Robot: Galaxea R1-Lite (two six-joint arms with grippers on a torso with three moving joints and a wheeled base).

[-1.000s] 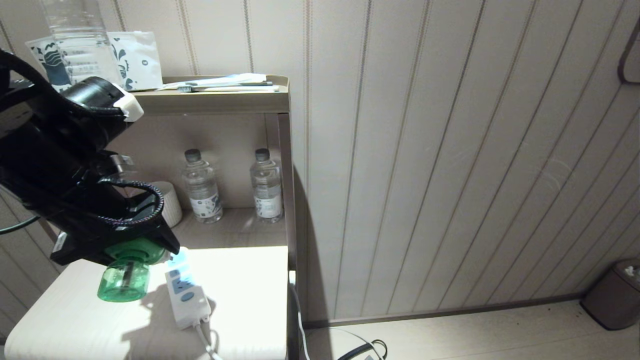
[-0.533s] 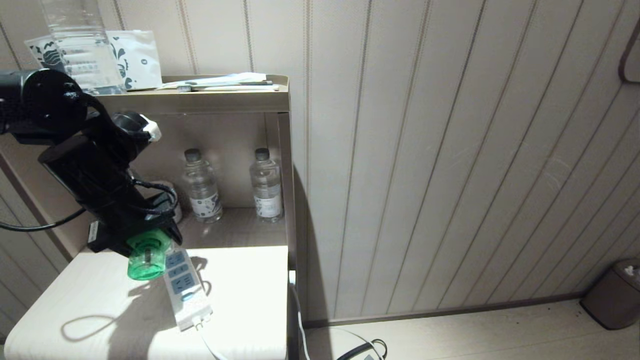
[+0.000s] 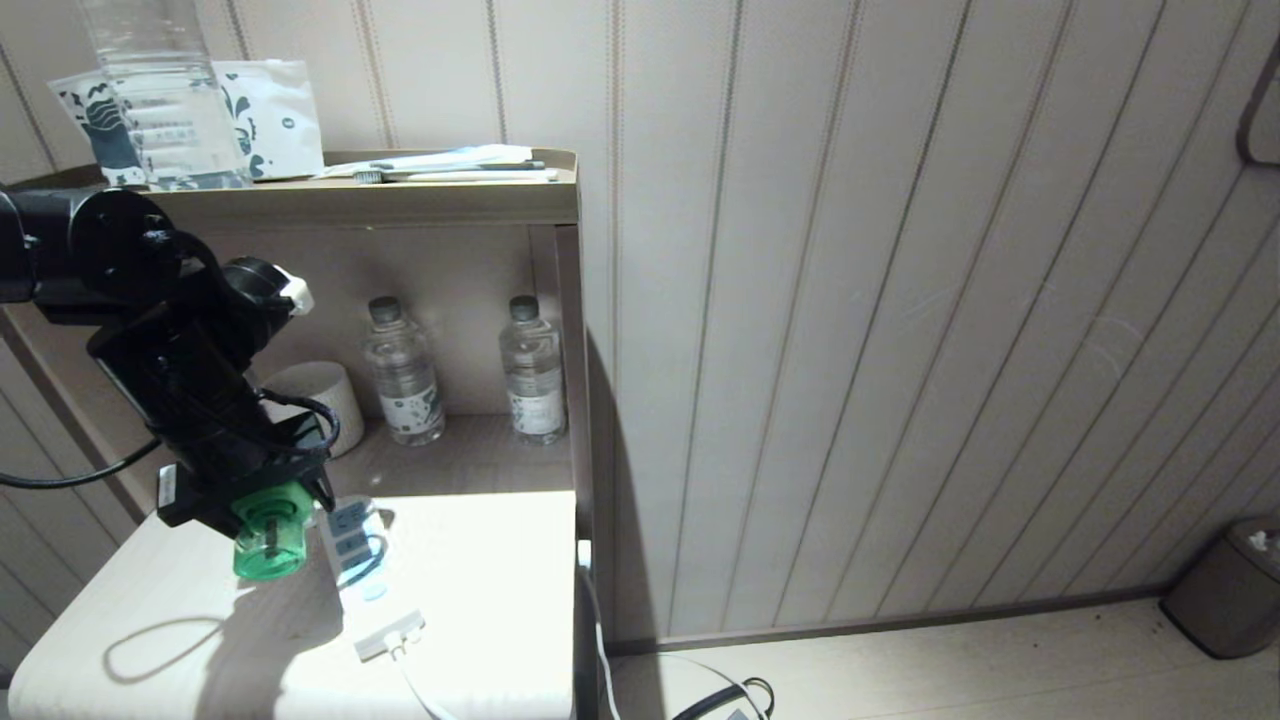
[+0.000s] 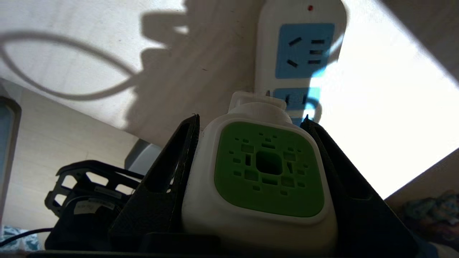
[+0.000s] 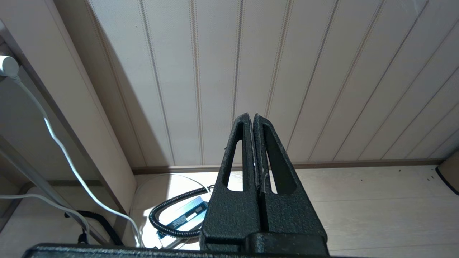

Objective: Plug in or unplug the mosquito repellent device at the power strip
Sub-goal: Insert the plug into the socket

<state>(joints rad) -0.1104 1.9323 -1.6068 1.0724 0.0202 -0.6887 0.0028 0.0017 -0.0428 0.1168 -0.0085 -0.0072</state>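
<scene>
Two textured black jaws of the left gripper (image 4: 251,172) pinch the white-and-green plastic mosquito repellent device (image 4: 267,172) just above the long white power strip (image 4: 299,46); right gripper (image 5: 255,150) jaws pressed together.

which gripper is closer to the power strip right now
Left. The left gripper, shut on the mosquito repellent device, hangs just beside the power strip. The right gripper is shut, pointing at the wall and floor away from it.

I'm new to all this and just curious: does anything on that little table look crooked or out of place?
Nothing is spilled or broken. The power strip lies slanted across the table, not square to its edge. The repellent device is tilted, bottle toward the camera, clamped by the left gripper just above the strip, not plugged in.
</scene>
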